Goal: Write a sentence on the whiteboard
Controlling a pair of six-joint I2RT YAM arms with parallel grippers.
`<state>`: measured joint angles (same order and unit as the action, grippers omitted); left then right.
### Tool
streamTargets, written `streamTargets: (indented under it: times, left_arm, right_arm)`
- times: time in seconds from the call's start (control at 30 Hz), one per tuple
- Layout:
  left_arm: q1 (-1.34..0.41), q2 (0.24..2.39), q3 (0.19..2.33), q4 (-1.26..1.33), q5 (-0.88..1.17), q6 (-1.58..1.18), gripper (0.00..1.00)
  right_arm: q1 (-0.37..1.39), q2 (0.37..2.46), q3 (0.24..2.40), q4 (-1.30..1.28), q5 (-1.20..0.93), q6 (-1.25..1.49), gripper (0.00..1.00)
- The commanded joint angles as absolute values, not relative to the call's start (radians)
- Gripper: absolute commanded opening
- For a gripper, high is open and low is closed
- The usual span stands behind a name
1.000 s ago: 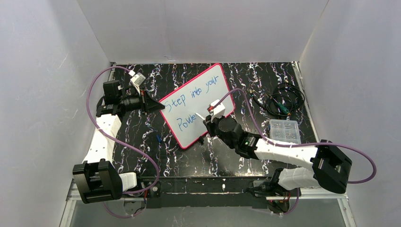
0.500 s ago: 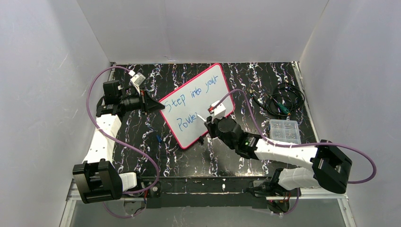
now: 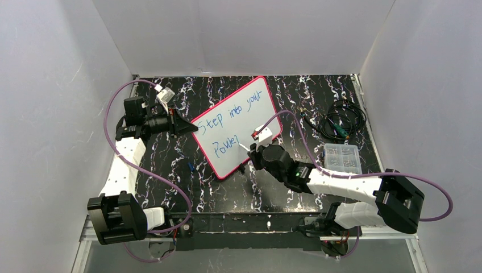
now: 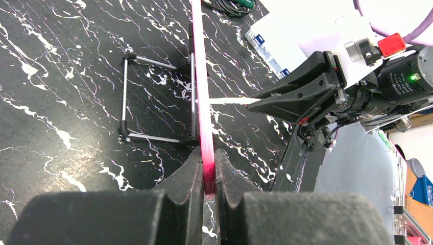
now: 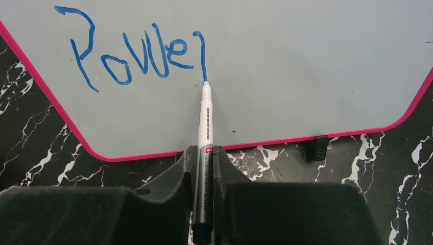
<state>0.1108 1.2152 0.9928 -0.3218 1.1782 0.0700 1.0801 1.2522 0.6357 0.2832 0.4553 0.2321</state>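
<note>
Four words of the sentence [image 3: 234, 122] are written; right tool [image 5: 205, 153], clamped on the marker [image 5: 206, 117], touches the last r, left tool [image 4: 207, 166] clamped on the whiteboard [image 3: 258, 99]; little remains

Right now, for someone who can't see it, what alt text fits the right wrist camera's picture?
The right gripper clamps a white marker whose tip touches the whiteboard at the foot of the last letter of blue handwriting reading "Power". A black marbled table shows below the board's pink frame.
</note>
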Motion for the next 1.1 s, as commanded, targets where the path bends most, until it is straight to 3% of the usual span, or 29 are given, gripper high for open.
streamTargets:
  times: [0.0, 0.83, 1.07]
  left_arm:
    - [0.097, 1.178, 1.000, -0.344, 1.262, 0.095, 0.00]
    - [0.097, 1.175, 1.000, -0.342, 1.264, 0.097, 0.00]
    - [0.097, 1.174, 1.000, -0.342, 1.264, 0.096, 0.00]
  right_arm:
    - [1.075, 1.257, 0.676, 0.335, 0.456, 0.215, 0.01]
    - [1.068, 1.271, 0.700, 0.327, 0.532, 0.196, 0.01]
    - [1.067, 1.191, 0.669, 0.334, 0.510, 0.205, 0.01]
